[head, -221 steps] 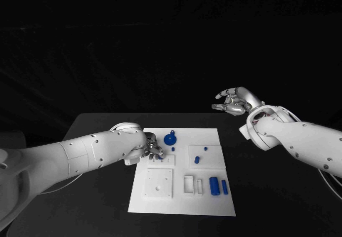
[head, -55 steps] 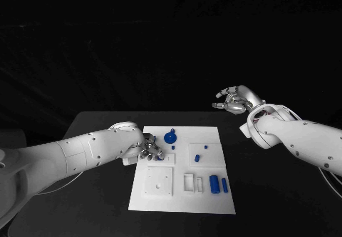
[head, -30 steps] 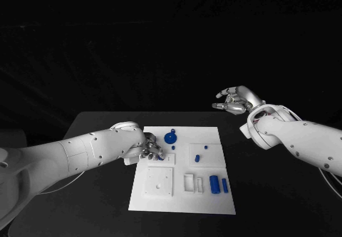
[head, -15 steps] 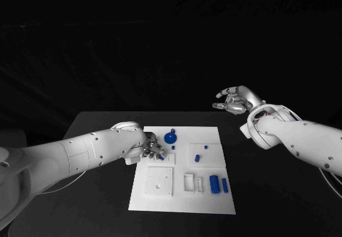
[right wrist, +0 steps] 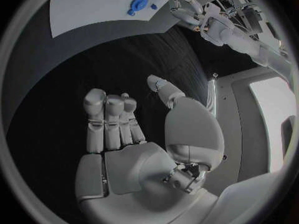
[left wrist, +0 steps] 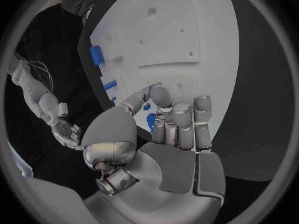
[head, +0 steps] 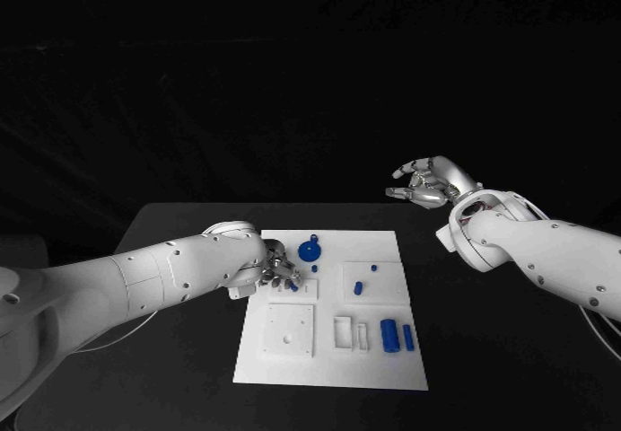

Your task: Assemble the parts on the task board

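The matte black table [head: 181, 224] carried the flat white task board [head: 375, 359], with raised square blocks and small blue parts: a round knobbed piece [head: 310, 250] and several cylinders [head: 397, 338]. The left hand [head: 275, 272] pinched a small blue part [head: 293, 286] over the board's far left block. The right hand [head: 426, 182] hung clear, fingers loosely spread, empty.

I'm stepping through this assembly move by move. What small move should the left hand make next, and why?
Probably press the small blue part straight down. The left hand holds it at the small raised white square on the white task board, and it looks tilted, not seated. The right hand hangs clear, open.
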